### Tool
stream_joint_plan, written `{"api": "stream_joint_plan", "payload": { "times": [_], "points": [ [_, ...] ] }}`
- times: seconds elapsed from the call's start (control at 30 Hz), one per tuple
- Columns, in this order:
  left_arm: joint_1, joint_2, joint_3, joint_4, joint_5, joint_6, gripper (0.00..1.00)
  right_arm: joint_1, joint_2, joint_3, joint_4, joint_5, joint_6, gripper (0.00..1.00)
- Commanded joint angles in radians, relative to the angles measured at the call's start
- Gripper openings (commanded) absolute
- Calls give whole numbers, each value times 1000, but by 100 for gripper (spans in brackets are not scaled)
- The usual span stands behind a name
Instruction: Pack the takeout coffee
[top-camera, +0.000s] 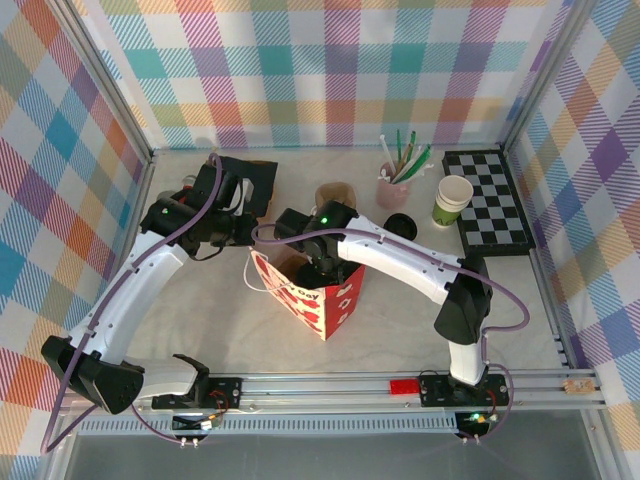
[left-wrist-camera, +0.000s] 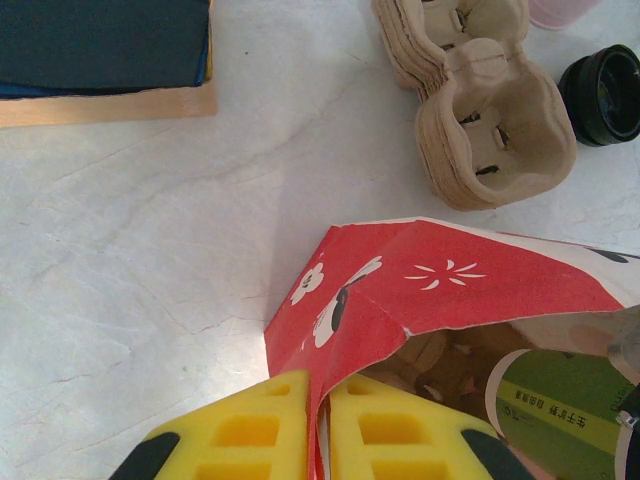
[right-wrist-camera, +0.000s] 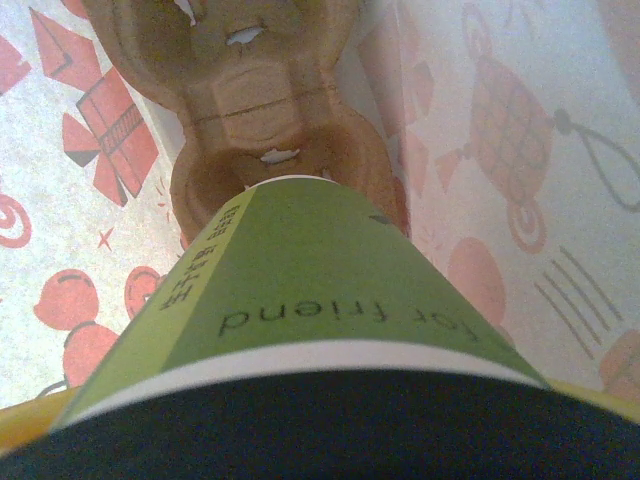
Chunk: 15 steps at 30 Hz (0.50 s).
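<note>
A red paper bag (top-camera: 325, 300) with white prints stands open in the middle of the table. My left gripper (left-wrist-camera: 320, 385) is shut on the bag's upper edge (left-wrist-camera: 450, 280), with the paper pinched between its yellow fingers. My right gripper (top-camera: 322, 262) reaches down into the bag and is shut on the takeout coffee (right-wrist-camera: 310, 290), a green-banded cup with a black lid. The cup's base sits at a socket of a brown cardboard carrier (right-wrist-camera: 240, 110) on the bag's floor. The cup's green side (left-wrist-camera: 560, 410) shows through the bag's mouth in the left wrist view.
A stack of spare cardboard carriers (left-wrist-camera: 490, 110) and a loose black lid (left-wrist-camera: 605, 95) lie behind the bag. A pink cup of straws (top-camera: 392, 185), a white-rimmed green cup (top-camera: 453, 200) and a checkerboard (top-camera: 490, 200) stand at the back right. A dark flat thing (top-camera: 245, 180) lies at the back left.
</note>
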Motion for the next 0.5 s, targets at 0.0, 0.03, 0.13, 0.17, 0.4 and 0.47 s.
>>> {"api": "stream_joint_plan", "payload": {
  "times": [0.0, 0.03, 0.13, 0.17, 0.4, 0.47],
  "points": [
    [13, -3, 32, 4, -17, -1, 13, 1, -13, -13, -32, 7, -8, 44],
    [13, -3, 30, 4, -16, -1, 13, 2, -14, -14, -31, 7, -10, 44],
    [13, -4, 30, 4, -16, -1, 13, -1, -14, -20, -25, 7, -10, 44],
    [13, -4, 30, 4, -16, -1, 13, -1, -15, -24, -23, 7, -9, 44],
    [13, -5, 28, 4, -16, -1, 13, -4, -17, -45, -6, 0, -9, 44],
    [13, -6, 28, 5, -16, -1, 13, -5, -18, -50, -1, -1, -9, 44]
  ]
}}
